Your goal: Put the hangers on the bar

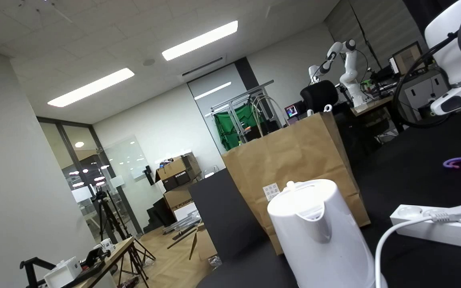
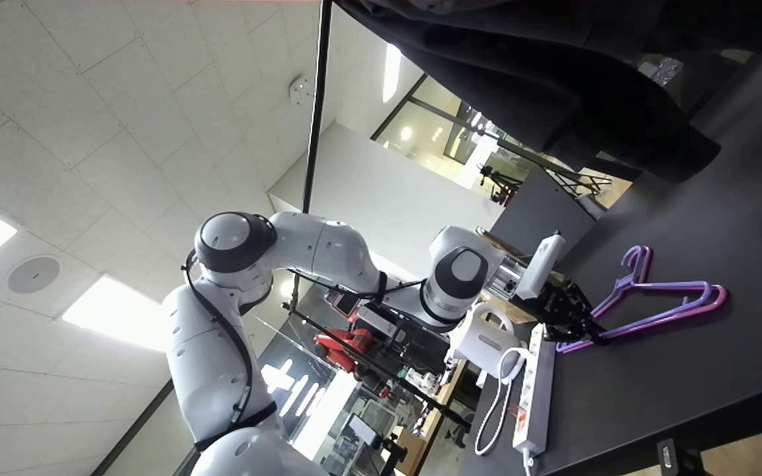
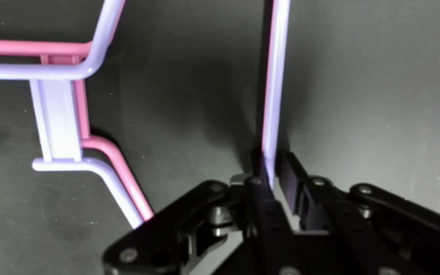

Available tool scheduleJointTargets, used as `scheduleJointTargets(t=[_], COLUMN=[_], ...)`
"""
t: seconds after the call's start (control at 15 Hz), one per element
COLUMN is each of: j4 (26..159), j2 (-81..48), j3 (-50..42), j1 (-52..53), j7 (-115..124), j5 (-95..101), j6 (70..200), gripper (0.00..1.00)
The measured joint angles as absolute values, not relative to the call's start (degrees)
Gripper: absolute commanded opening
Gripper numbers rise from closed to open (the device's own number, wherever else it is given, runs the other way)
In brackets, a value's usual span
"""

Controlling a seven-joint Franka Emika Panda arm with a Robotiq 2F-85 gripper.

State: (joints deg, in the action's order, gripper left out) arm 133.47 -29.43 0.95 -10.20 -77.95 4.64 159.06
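Hangers (image 2: 672, 286), two of them, lie one over the other on the dark table (image 2: 659, 377), the purple hanger (image 3: 59, 118) on top and the pink hanger (image 3: 33, 47) peeking out along its edges. I have my pincer (image 3: 271, 158) down at their long straight side, jaws drawn to a narrow gap with that slim length of plastic running in between. The tips are dark and blurred, so whether I really grip it or only straddle it, I cannot tell. Over on the left of my wrist view I see the neck, with its flat purple plate, and a shoulder slanting down until my own linkage hides it. In an exterior view my white arm (image 2: 328, 244) reaches across to the hangers, and the end of them closest to my pincer lies near a white power strip (image 2: 536, 390). A white cable (image 1: 378, 256) is plugged into that strip. Close by stands a white kettle (image 1: 314, 240), and behind it, in an exterior view, a brown paper bag (image 1: 294, 156). Black cloth (image 2: 553, 99) droops across the upper right of an exterior view.
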Motion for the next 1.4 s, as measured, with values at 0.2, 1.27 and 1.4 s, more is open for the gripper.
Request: scheduleJointTargets(t=[0.2, 1.27, 1.4], j4=[133.5, 135.0, 136.6], j2=[-29.3, -23.8, -19.8], j3=[1.0, 4.1, 6.8], j1=[-10.1, -14.6, -17.0], j7=[-77.6, -78.0, -81.9], j5=[4.7, 4.2, 1.8], j6=[157.9, 161.2, 161.8], gripper=[0.09, 0.02, 0.02])
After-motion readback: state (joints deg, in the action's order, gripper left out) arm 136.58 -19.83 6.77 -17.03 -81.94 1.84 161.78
